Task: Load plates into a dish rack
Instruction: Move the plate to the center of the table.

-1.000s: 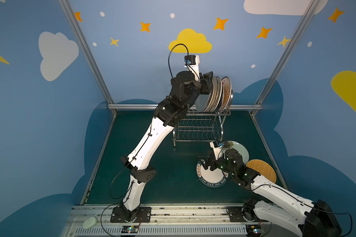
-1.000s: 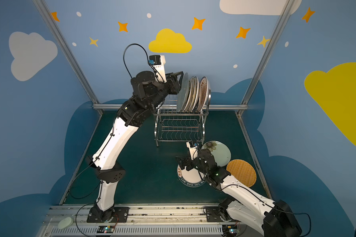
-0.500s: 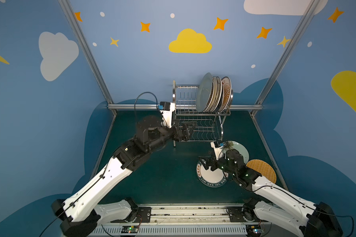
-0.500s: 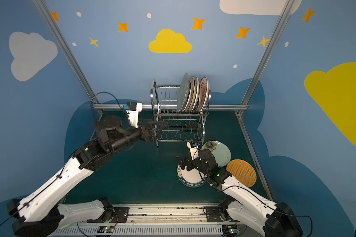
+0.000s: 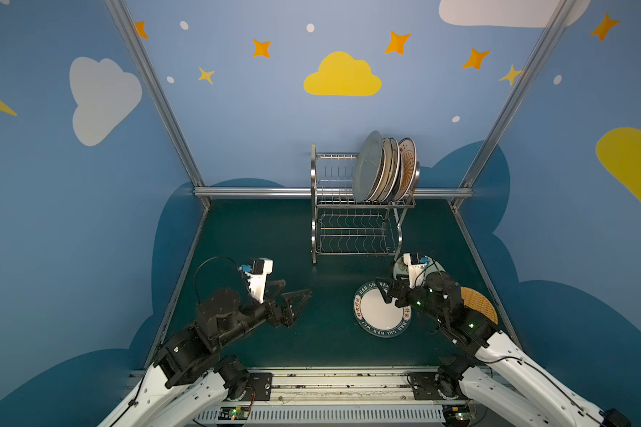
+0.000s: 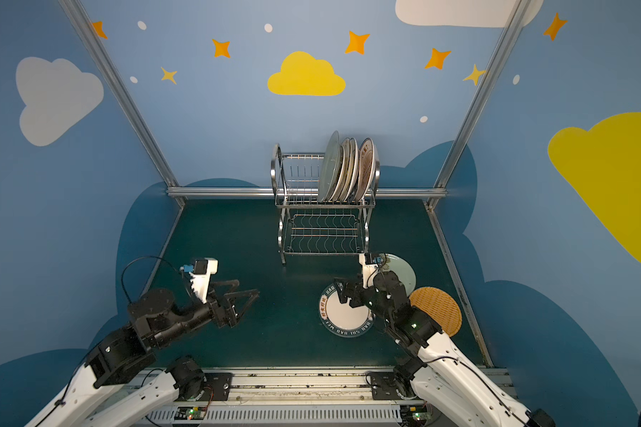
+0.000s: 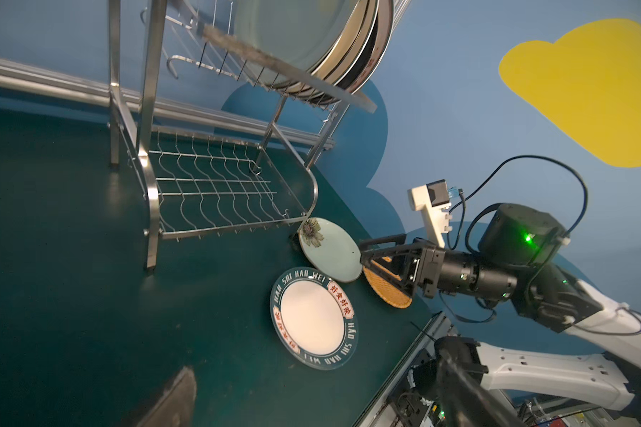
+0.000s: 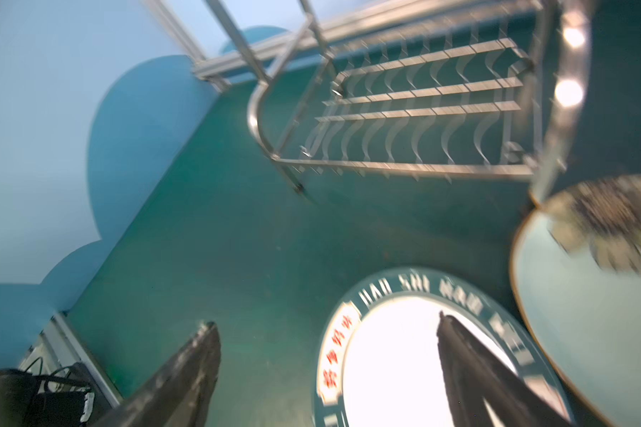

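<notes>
Three plates [image 6: 400, 271] remain flat on the tabletop [image 6: 237, 240] by the rack [image 6: 324, 229]: your left tool [image 6: 247, 288], back from the top tier, gapes empty; right tool [image 6: 343, 294] hangs wide open, empty, over the lettered plate [image 6: 345, 318].

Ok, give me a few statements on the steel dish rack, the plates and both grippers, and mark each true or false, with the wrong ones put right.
1. The shiny two-tier steel wire dish rack carries upright plates on its upper shelf only. True.
2. The left gripper grips a plate. False: it is open and holds nothing.
3. Three plates lie on the dark green mat: a white round plate with a green lettered rim, a pale green round plate and an orange woven-look round plate. True.
4. The right gripper is shut on the orange plate. False: it is open, above the lettered plate.
</notes>
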